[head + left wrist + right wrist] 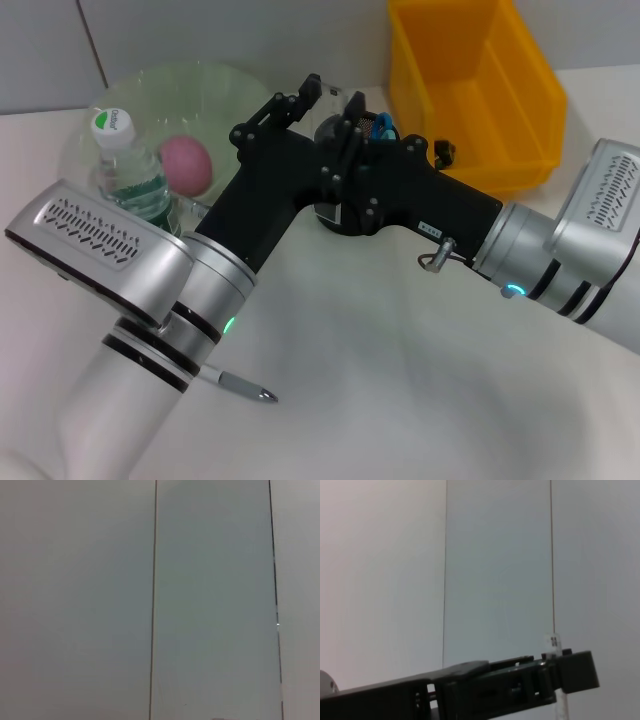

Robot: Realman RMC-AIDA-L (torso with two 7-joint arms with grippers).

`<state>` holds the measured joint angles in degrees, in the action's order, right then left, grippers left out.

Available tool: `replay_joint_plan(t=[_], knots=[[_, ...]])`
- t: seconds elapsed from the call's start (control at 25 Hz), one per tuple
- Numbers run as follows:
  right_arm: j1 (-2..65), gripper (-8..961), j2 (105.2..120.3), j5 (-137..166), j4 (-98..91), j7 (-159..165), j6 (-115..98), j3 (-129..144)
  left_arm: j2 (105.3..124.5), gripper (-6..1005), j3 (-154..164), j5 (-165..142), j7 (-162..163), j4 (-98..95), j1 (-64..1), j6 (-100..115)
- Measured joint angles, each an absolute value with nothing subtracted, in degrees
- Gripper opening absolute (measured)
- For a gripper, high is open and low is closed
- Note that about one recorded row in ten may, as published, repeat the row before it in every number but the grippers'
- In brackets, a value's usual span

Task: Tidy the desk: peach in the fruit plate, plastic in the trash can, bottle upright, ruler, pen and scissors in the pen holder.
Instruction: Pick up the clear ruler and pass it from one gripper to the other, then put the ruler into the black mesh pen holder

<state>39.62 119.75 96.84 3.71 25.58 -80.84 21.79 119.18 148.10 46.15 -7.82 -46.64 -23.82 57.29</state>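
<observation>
From my head camera both black grippers crossed over the round black pen holder (345, 215), left gripper (300, 100) fingers slightly apart, right gripper (352, 130) fingers I cannot tell, pink peach (186, 163) in clear fruit plate (215, 85), left wrist showing only wall, right wrist adding a clear ruler (555, 645) by the other arm's fingers.

One peach (186, 163) on one plate (150, 85); one bottle (133, 170), upright with a white cap, in front of the plate; one yellow bin (470, 90); one pen (240, 385) on the counter (380, 350); two arms, each with one gripper, left (305, 95) and right (350, 135), crossing over one dark holder (335, 215); one blue-handled thing (383, 126) showing above it.
</observation>
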Motion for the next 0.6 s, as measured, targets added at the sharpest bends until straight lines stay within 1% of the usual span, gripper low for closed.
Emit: replay_joint_plan(t=[0.24,0.56,0.6], knots=[[39.3,26,119.68,97.0,3.5,25.6,-81.0,21.8,119.21,449,148.2,45.8,-6.5,-46.6,-24.1,57.4],[38.8,43,119.61,96.6,2.3,25.0,-82.6,18.2,119.18,691,148.2,44.9,-5.3,-46.8,-23.7,57.9],[38.8,45,119.61,96.6,2.0,24.7,-82.9,16.9,119.00,720,147.8,42.2,-1.9,-46.7,-22.7,59.4]])
